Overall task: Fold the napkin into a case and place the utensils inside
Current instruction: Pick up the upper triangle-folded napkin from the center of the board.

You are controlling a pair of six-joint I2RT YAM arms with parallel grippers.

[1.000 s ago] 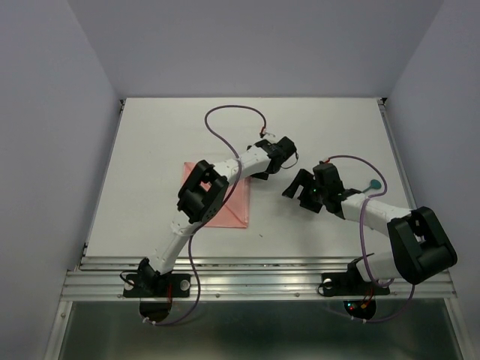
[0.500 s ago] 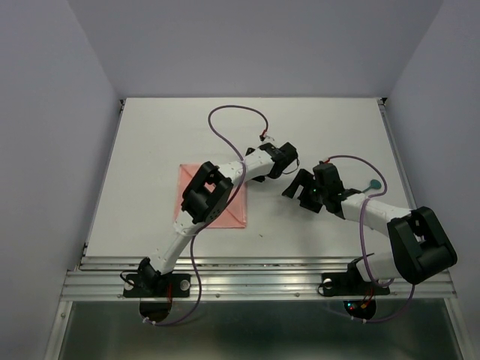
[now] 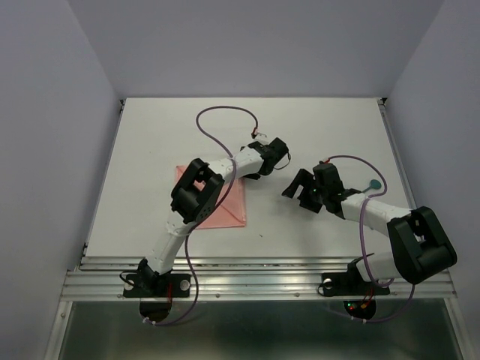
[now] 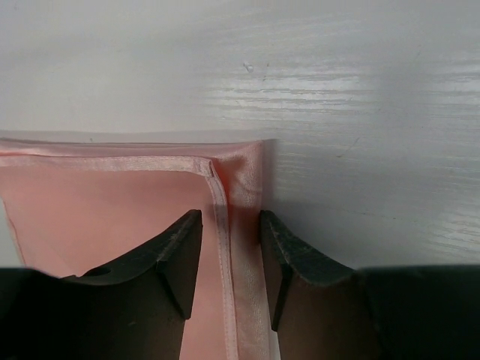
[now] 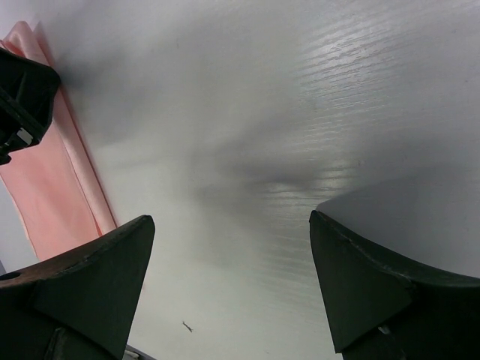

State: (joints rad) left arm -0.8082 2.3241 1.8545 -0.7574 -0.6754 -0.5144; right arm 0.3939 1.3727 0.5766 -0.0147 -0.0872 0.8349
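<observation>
The salmon-pink napkin (image 3: pixel 229 211) lies flat on the white table, left of centre, partly under my left arm. My left gripper (image 3: pixel 253 173) is at its far right corner. In the left wrist view the napkin (image 4: pixel 112 217) shows a stitched hem, and the left gripper (image 4: pixel 231 225) straddles that hemmed edge; the jaws stand narrowly apart and the cloth between them lies flat. My right gripper (image 3: pixel 294 187) hovers wide open over bare table to the right of the cloth; in its wrist view the gripper (image 5: pixel 232 232) holds nothing. One teal utensil (image 3: pixel 373 184) with a round end lies beside the right forearm.
Purple cables (image 3: pixel 225 112) loop over the table behind the left arm and over the right arm. The left gripper's black body (image 5: pixel 22 97) shows at the napkin's edge (image 5: pixel 52 180) in the right wrist view. Grey walls enclose the table on three sides.
My left arm has swung a little to the left and its jaws have narrowed over the napkin's corner. Less of the cloth's left side now shows. The right arm has not moved.
</observation>
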